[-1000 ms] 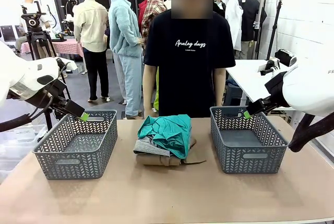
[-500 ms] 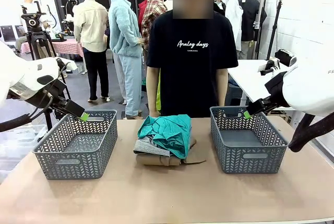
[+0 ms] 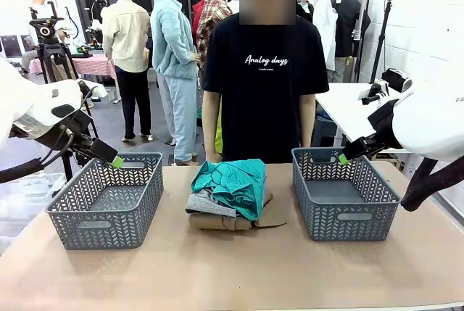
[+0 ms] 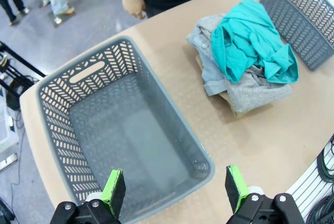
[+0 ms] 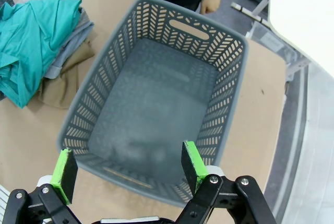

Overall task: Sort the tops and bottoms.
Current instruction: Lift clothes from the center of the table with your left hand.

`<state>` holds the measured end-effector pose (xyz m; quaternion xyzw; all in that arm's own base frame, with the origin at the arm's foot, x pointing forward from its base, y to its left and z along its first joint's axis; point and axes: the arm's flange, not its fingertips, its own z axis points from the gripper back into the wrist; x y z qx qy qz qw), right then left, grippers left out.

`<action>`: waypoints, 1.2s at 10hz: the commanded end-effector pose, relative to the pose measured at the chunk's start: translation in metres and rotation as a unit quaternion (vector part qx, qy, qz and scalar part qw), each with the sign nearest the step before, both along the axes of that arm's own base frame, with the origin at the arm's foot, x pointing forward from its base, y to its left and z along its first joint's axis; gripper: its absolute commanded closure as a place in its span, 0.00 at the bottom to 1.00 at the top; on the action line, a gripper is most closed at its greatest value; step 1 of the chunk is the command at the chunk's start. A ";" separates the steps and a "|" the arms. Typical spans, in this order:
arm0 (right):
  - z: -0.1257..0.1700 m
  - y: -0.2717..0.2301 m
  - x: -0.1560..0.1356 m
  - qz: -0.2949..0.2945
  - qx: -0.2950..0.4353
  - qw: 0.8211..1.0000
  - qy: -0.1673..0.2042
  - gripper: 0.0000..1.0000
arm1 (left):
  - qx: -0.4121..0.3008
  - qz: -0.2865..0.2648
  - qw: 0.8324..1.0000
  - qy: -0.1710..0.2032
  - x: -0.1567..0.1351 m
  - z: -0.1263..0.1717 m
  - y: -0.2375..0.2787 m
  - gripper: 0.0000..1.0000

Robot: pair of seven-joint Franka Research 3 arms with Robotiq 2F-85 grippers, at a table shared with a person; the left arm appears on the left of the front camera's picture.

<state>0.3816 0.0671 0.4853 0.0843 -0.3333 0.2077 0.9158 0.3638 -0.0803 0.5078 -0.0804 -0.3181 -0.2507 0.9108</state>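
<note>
A pile of folded garments lies mid-table between two grey baskets. A teal-green top (image 3: 235, 183) (image 4: 250, 38) (image 5: 31, 23) is draped over it. Under it lie a light blue denim piece with a seamed hem, the bottoms (image 4: 207, 59), a heather grey top (image 4: 255, 92) and a tan top (image 3: 225, 222) (image 5: 62, 83) at the base. My left gripper (image 3: 116, 160) (image 4: 175, 187) hovers open and empty above the left basket (image 3: 101, 235) (image 4: 49, 98). Over the right basket (image 3: 351, 225) (image 5: 229, 72), my right gripper (image 3: 343, 158) (image 5: 129, 167) is also open and empty.
A person in a black printed T-shirt (image 3: 262, 72) stands at the table's far edge behind the pile, arms hanging down. Both baskets hold nothing. A white table (image 3: 348, 108) stands off to the right. Bare tabletop (image 3: 239, 267) runs along the front.
</note>
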 end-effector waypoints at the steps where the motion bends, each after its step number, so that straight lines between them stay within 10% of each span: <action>1: -0.001 0.000 0.001 -0.003 0.001 1.000 -0.002 0.00 | 0.005 -0.013 1.000 0.012 0.010 0.001 -0.010 0.00; 8: -0.001 0.000 0.001 -0.003 0.001 1.000 -0.002 0.00 | 0.039 -0.121 0.986 0.112 0.138 -0.001 -0.143 0.00; 12: -0.001 0.000 0.001 -0.003 0.001 1.000 -0.002 0.00 | 0.033 -0.111 0.987 0.115 0.132 -0.013 -0.157 0.00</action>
